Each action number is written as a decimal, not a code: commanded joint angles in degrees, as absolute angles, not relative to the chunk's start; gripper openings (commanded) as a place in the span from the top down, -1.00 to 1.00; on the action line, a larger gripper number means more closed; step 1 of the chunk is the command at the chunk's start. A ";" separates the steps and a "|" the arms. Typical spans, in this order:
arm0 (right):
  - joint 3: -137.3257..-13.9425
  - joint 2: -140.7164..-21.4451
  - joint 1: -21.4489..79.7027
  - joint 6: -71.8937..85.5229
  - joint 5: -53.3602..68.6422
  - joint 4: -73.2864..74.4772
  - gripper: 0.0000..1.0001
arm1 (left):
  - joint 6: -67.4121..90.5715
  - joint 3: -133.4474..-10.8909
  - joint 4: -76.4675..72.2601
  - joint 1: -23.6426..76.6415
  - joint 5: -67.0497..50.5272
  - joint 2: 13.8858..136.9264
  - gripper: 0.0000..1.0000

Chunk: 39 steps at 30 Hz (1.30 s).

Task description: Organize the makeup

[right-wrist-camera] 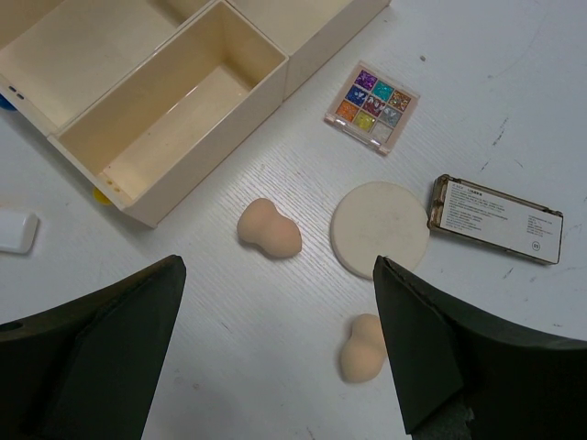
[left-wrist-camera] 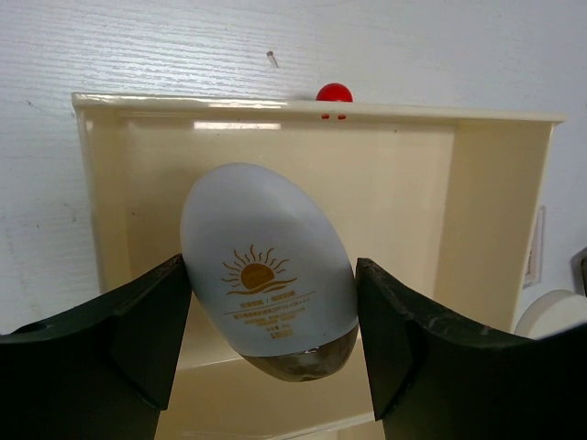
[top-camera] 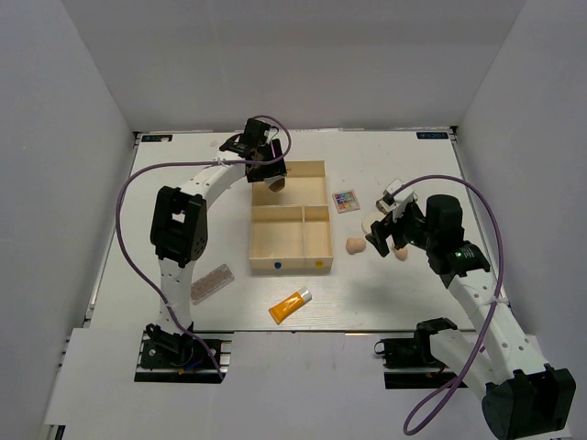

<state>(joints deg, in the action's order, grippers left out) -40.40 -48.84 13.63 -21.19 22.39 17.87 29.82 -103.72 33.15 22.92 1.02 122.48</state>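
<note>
My left gripper is shut on a pale egg-shaped bottle with a gold sun logo and a dark cap, held over the far compartment of the cream plastic tray; the top view shows it there too. My right gripper is open and empty above two peach sponges and the cream round pad. The multicolour palette and dark flat case lie beyond. The orange tube and speckled palette lie near the tray's front.
The tray stands mid-table with two small near compartments and one long far one, none holding anything that I can see. White walls enclose the table on three sides. The tube's white cap shows at the right wrist view's left edge.
</note>
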 commanded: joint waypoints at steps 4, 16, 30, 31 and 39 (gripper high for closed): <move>-40.25 -48.69 13.62 -20.83 22.15 16.08 -0.78 | 29.27 -106.61 33.66 24.34 2.90 119.45 -0.40; -40.17 -48.52 13.45 -20.65 22.33 16.17 -0.78 | 28.92 -106.17 34.81 24.35 3.17 116.72 -0.82; -40.17 -48.34 13.80 -20.65 22.15 16.17 -0.78 | 25.41 -95.03 31.55 26.19 -6.93 103.39 -0.32; -40.17 -48.43 13.80 -20.65 22.24 16.17 -0.78 | 24.97 -90.57 30.86 26.97 -8.25 101.71 -0.13; -40.25 -48.52 13.97 -20.83 22.50 16.08 -0.78 | 16.01 -71.99 33.55 35.67 -14.51 83.07 0.37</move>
<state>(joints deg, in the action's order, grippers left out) -40.40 -48.84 13.63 -21.19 22.41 17.89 21.15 -75.22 30.63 33.10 -11.99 87.81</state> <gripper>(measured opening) 0.888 0.309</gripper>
